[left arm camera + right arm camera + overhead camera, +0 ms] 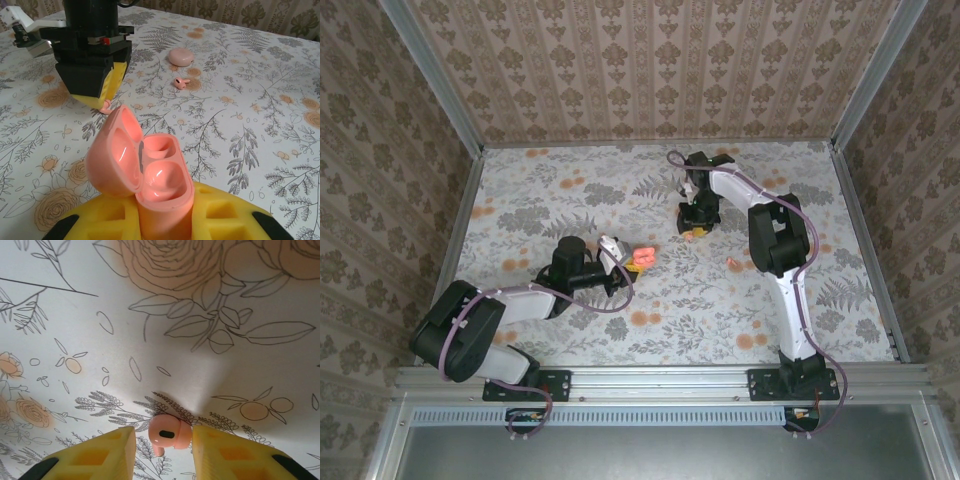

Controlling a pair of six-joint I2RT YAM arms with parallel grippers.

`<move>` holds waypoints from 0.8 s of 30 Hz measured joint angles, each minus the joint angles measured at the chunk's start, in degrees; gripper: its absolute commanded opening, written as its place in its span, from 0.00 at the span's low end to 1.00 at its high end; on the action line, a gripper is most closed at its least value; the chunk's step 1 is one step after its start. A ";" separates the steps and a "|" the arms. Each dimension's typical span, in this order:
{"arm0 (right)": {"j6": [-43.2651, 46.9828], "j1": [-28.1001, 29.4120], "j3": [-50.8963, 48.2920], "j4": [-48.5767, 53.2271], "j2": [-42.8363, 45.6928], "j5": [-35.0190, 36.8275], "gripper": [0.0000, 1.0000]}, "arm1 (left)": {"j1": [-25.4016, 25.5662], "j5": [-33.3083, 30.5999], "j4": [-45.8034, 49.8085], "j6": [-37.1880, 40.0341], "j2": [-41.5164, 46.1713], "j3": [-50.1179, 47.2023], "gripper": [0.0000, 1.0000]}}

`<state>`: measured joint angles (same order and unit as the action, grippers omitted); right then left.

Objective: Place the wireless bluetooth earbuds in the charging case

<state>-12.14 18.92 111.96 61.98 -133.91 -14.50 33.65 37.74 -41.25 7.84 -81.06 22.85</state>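
Standing by the rig, here's what's going on. The left gripper [629, 263] is squeezing the charging case [150, 172] between its yellow fingers [235, 215]. It's clamped tight around the lower half, out over the middle of the flowery table [570, 200]. The case is sitting roughly upright, with its hinged lid [112, 155] flipped open and leaning off to one side. Both little wells inside are showing empty and shiny.

The right gripper [164, 452] is pointing straight down at the tablecloth, a bit farther back and to the right of the case. Its jaws are standing partly spread, straddling one of the earbuds [170, 434]. That bud is lying on the cloth between the tips, right up against one yellow pad [215, 450]. A sliver of gap is showing on the other side, so it isn't being pinched from both sides. From the left wrist camera the same bud is peeking out just below those yellow tips.

The other earbud [181, 83] is lying loose on the cloth between the case and the right arm. It's apart from both, and nothing is touching it.
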 measured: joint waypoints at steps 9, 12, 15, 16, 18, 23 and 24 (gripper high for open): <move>-0.31 1.51 3.19 2.71 -2.36 3.02 0.35 | -0.07 0.04 0.00 -0.20 0.00 0.02 0.12; -0.31 1.75 3.89 3.61 -2.97 4.24 0.35 | -0.33 0.22 -0.02 -0.20 0.00 0.02 0.12; -0.35 2.08 4.35 4.04 -3.19 5.11 0.33 | -0.37 0.22 -0.02 -0.22 0.00 0.02 0.13; -0.48 2.25 4.48 4.09 -3.23 5.46 0.31 | -0.37 0.22 -0.02 -0.22 0.00 0.02 0.12; -0.59 2.36 4.68 4.26 -3.37 6.12 0.30 | -0.37 0.31 -0.02 -0.22 0.00 0.02 0.13; -1.49 2.36 4.74 4.28 -3.43 6.45 0.22 | -0.37 0.46 -0.02 -0.24 0.00 0.02 0.12; -1.62 2.36 4.79 4.28 -3.43 6.45 0.21 | -0.37 0.46 -0.02 -0.24 0.00 0.02 0.12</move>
<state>-13.76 21.28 116.75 66.26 -137.34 -8.05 33.28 38.20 -41.28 7.60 -81.06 22.87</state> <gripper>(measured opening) 0.232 0.196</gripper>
